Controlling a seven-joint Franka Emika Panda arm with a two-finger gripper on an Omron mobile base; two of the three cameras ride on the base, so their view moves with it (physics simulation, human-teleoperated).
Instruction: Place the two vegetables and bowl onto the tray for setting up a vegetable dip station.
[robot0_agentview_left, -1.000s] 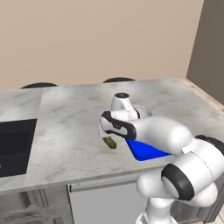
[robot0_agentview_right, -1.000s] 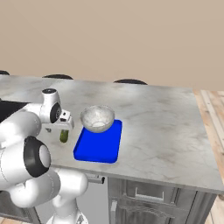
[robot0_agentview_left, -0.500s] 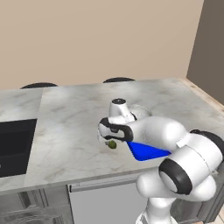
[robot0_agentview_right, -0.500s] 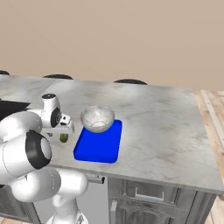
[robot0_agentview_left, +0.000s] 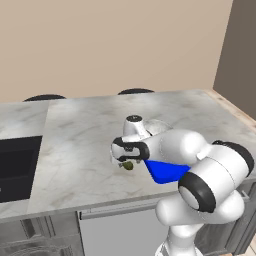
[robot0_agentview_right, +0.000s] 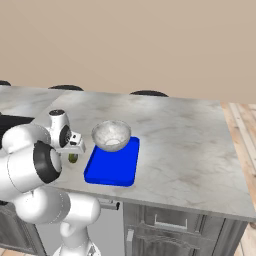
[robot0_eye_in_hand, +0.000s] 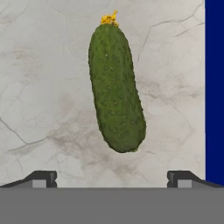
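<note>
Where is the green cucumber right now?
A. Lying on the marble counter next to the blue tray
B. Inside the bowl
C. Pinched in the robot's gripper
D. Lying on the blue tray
A. In the hand view the cucumber lies flat on the marble counter, with the blue tray off to one side, and the open gripper is not closed on it.
</note>
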